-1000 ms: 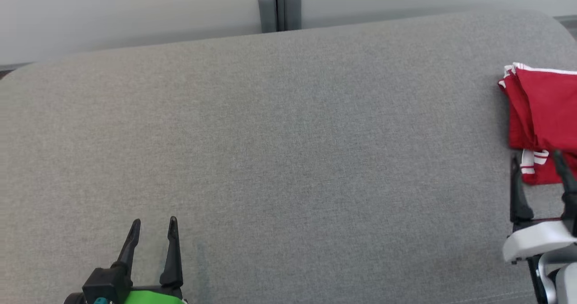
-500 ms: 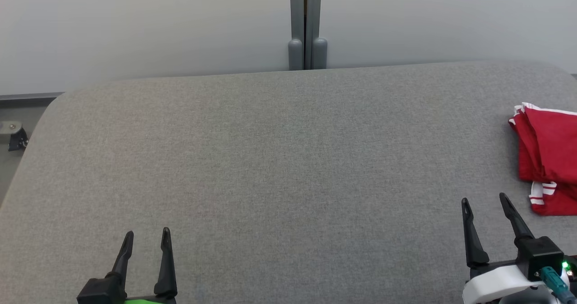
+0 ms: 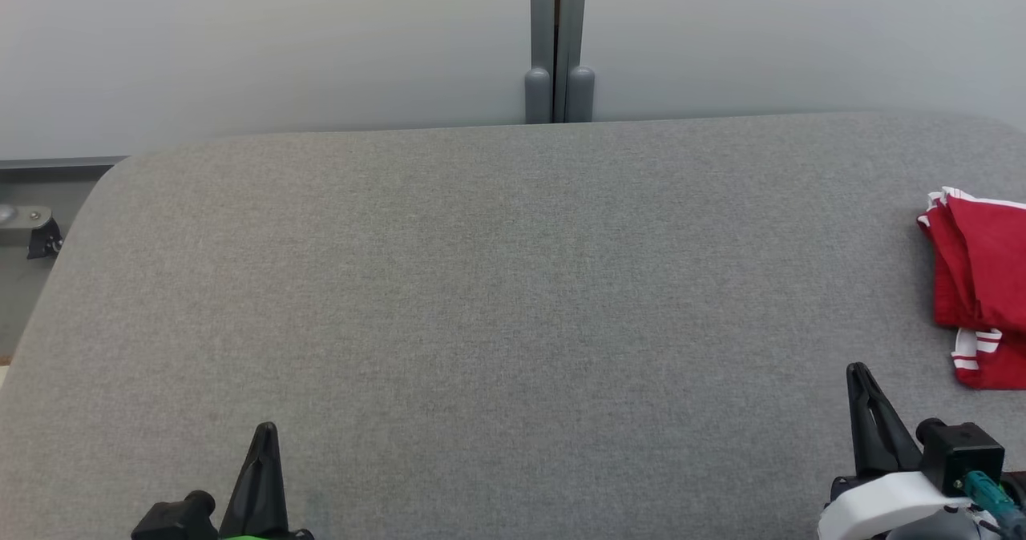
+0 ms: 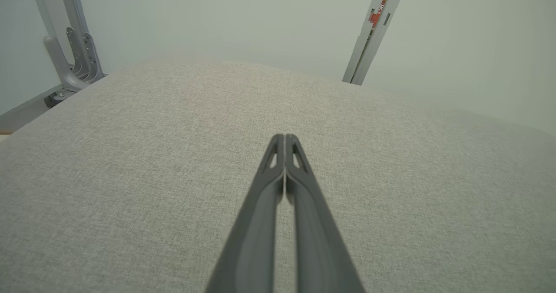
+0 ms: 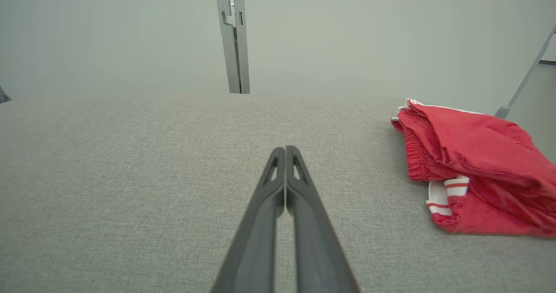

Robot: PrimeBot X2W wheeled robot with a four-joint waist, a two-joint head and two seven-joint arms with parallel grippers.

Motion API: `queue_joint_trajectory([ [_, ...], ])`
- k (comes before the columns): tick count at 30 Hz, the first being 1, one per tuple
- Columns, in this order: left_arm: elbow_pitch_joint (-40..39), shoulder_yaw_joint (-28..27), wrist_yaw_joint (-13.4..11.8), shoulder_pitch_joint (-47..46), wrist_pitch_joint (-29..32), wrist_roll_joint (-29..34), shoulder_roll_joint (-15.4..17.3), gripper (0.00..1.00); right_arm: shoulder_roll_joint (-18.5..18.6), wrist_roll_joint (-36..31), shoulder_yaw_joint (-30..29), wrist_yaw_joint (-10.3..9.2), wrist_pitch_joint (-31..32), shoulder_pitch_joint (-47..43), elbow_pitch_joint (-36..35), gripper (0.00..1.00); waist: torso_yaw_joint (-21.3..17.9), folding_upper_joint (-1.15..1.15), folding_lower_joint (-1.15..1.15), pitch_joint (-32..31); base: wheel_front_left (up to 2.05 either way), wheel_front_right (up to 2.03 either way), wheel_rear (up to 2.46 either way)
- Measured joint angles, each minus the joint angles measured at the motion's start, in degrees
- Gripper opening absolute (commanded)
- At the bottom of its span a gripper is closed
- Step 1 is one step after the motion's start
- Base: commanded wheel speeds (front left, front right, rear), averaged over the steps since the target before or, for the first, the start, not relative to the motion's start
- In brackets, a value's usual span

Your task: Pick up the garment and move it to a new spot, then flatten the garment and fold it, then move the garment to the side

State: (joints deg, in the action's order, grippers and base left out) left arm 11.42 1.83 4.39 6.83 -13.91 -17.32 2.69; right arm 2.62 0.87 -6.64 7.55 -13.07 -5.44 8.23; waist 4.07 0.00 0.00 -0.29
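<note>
1. Left end effector: fingers pressed together with nothing between them. It sits low over the bare grey worktop at the near left.
2. Right end effector: fingers likewise pressed together and empty, at the near right. It is near the garment but not touching it.
3. The garment is red with white striped trim and lies in loose folded layers at the far right of the worktop. Its right part runs out of the head view, so its clearance from the worktop edge cannot be confirmed.
4. Judgement: the garment appears folded and already set aside, so the task looks at or near its end.
5. Risk: the layers sit unevenly, with a striped hem protruding at the near corner. A brush from the right end effector could pull the fold open.
6. Risk: any sideways push could carry the garment toward the right edge and off it.
7. Risk: a pick attempted with fingers pressed together would shove the cloth, not grip it.
</note>
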Motion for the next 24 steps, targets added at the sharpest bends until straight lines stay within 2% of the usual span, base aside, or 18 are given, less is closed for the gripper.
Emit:
queue_joint_trajectory([
  [24,0.7,-2.5,0.7,-3.2,6.3,-22.5,0.0,0.0,0.0,27.9,0.5,-0.01,5.5,2.6,1.1,0.0,-0.8,0.0,0.0,0.1,0.0,0.0,0.0],
])
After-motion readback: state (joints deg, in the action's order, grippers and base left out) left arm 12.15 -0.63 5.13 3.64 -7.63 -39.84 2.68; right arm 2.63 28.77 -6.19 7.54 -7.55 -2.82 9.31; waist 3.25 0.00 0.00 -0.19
